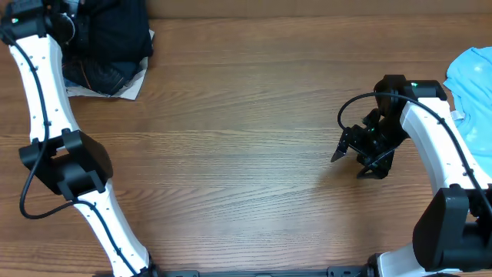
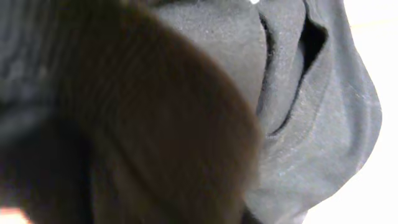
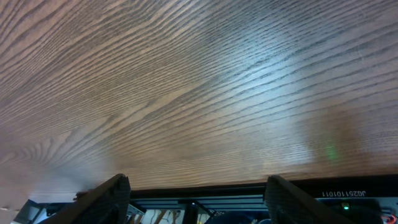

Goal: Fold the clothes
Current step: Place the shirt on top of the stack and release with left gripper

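The clothes lie in two places. A black garment [image 1: 115,35] is bunched at the table's far left corner, and a light blue T-shirt [image 1: 473,73] lies at the right edge. My left arm reaches into the black heap, where its gripper [image 1: 68,17] is lost against the dark cloth. The left wrist view shows only folds of dark fabric [image 2: 317,118] pressed close and a blurred brown mass, with no fingers distinguishable. My right gripper [image 1: 360,158] [image 3: 199,199] hovers over bare wood left of the blue T-shirt, open, with nothing between its fingers.
A pale sheet [image 1: 132,86] sticks out from under the black heap. The wooden table [image 1: 231,154] stretches between the two arms. Its edge [image 3: 205,185] and the frame below it show in the right wrist view.
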You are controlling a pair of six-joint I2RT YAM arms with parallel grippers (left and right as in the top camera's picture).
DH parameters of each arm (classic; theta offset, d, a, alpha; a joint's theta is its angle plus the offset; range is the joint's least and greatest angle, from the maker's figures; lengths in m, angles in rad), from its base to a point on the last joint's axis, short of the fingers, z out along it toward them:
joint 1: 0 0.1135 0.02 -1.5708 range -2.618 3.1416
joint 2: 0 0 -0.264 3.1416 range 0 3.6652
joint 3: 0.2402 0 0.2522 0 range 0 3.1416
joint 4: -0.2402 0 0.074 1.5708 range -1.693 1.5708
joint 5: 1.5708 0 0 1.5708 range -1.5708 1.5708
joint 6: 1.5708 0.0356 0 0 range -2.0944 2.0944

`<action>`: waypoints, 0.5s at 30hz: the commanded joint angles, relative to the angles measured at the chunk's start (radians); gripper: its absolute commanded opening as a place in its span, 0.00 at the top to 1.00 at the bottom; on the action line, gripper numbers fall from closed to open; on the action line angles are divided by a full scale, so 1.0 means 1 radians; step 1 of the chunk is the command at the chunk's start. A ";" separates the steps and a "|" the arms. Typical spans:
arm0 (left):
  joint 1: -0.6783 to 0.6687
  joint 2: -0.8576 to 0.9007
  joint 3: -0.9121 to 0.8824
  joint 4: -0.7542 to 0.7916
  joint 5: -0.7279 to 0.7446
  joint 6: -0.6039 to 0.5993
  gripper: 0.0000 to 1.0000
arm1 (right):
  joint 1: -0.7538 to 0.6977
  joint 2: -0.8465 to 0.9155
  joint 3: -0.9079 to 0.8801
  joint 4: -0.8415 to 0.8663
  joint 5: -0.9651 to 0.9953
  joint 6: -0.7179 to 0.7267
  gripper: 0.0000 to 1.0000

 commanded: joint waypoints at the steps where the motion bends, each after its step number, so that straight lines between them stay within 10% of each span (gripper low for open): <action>1: 0.033 0.044 0.032 0.040 0.027 -0.067 0.71 | -0.002 -0.027 -0.006 -0.003 -0.002 0.010 0.27; 12: 0.089 0.145 0.032 0.142 -0.080 -0.180 0.68 | -0.002 -0.027 -0.006 -0.010 -0.002 0.009 0.27; 13: 0.092 0.145 0.032 0.143 -0.080 -0.180 0.63 | -0.002 -0.027 -0.006 -0.010 -0.002 0.009 0.27; 15: 0.098 0.145 0.032 0.153 -0.081 -0.184 0.15 | -0.002 -0.027 -0.006 -0.010 -0.002 0.009 0.27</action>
